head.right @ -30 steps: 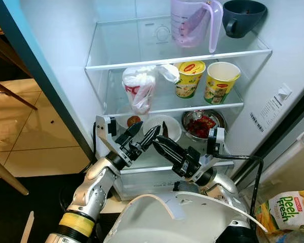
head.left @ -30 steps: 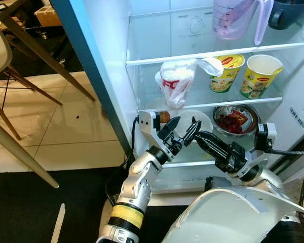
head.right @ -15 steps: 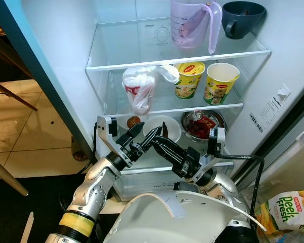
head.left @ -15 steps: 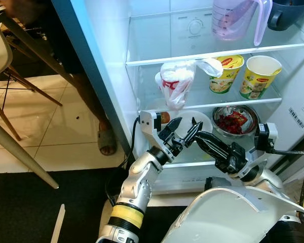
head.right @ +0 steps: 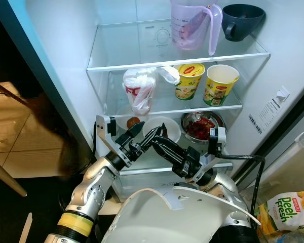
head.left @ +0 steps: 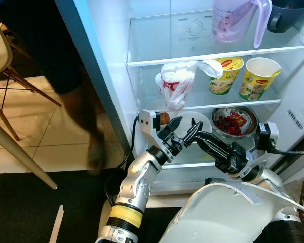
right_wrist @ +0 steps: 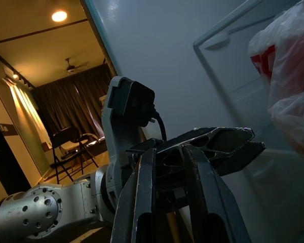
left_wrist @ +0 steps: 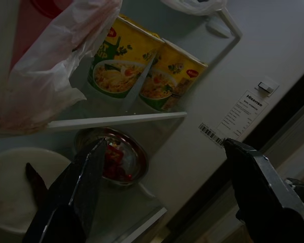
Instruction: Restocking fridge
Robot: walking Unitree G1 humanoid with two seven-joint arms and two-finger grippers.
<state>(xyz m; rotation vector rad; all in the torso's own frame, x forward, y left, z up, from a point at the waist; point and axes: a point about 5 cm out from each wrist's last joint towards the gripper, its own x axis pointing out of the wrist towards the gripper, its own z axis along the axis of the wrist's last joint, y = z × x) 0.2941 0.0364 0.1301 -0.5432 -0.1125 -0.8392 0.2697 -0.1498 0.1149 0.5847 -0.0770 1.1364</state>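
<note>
The white open fridge (head.left: 111,61) is stocked. A person's dark blurred legs (head.left: 86,116) have moved in beside it. My left end effector (head.left: 183,130) gapes empty; my right end effector (head.left: 200,137) is nearly closed, empty — nothing placed since, both still idle before the white round plate (head.right: 162,126).

A person (head.left: 66,76) to the left of the fridge is a dark blur, the upper body cut off by the picture's top edge. The purple jug (head.left: 238,19) and the dark mug (head.left: 290,14) on the top shelf run off the top edge. The white plate (head.right: 162,127) is partly hidden behind the left gripper (head.left: 182,130). What fills the steel bowl (head.right: 202,124) is red.
</note>
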